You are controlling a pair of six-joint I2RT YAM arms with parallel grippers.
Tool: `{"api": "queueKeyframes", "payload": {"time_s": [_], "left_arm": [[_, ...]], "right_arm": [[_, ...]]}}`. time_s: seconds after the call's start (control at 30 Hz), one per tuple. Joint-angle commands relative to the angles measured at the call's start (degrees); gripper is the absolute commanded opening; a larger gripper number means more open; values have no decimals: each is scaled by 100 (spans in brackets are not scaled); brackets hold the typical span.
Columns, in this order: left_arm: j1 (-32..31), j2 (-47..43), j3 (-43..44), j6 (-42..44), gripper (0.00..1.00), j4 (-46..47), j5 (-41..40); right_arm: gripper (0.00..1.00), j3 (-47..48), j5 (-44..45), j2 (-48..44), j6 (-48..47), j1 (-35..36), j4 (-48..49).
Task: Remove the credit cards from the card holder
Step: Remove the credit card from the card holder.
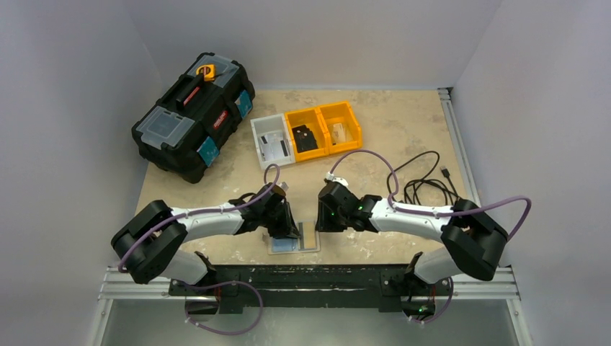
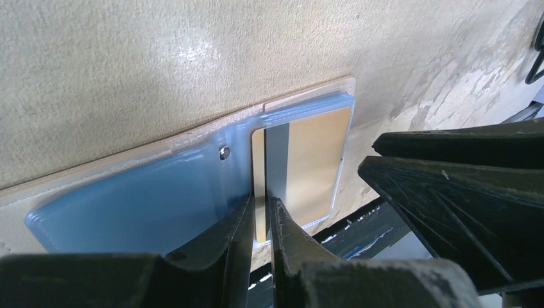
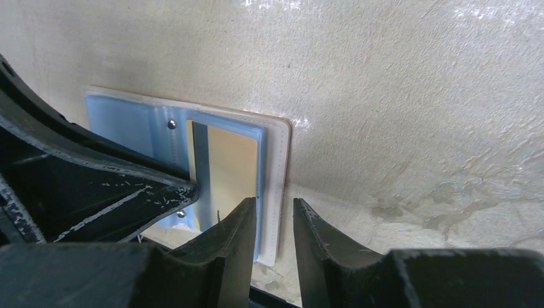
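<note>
The card holder (image 1: 288,245), a flat pale-blue sleeve with a white stitched border, lies on the table near the front edge between both arms. A gold credit card (image 2: 314,160) with a grey stripe shows through its open window. My left gripper (image 2: 261,203) is all but shut, its tips resting on the holder (image 2: 141,199) at the card's striped edge; nothing is clamped between them. My right gripper (image 3: 274,204) stands open just above the holder's white right border (image 3: 277,173), beside the card (image 3: 231,163). In the top view the left gripper (image 1: 287,228) and right gripper (image 1: 321,220) face each other over the holder.
A black toolbox (image 1: 193,115) sits at the back left. One grey bin (image 1: 272,140) and two yellow bins (image 1: 323,128) stand behind the arms. A coiled black cable (image 1: 425,184) lies on the right. The metal rail (image 1: 310,277) runs just in front of the holder.
</note>
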Motion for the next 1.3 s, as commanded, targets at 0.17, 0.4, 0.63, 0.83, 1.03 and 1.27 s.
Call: {"api": "queueKeyframes", "payload": {"time_s": [0.17,0.4,0.63,0.83,1.03,1.27], "left_arm": [[5,-104,-178,-79,16,19,-63],[-1,-61,-249,-91,16,128,-43],[5,16,-275,-97,16,308,43],[6,69,-324,-170,16,443,137],[22,29,-346,-183,14,444,162],[42,31,-386,-207,6,625,167]], "right_arm": [[27,167,34,72,-97,43,143],[23,251,-66,484,-153,62,342],[19,340,-54,700,-164,239,337],[16,325,-10,831,-104,342,318],[14,267,-65,724,-52,339,270],[21,228,235,287,93,321,-36]]}}
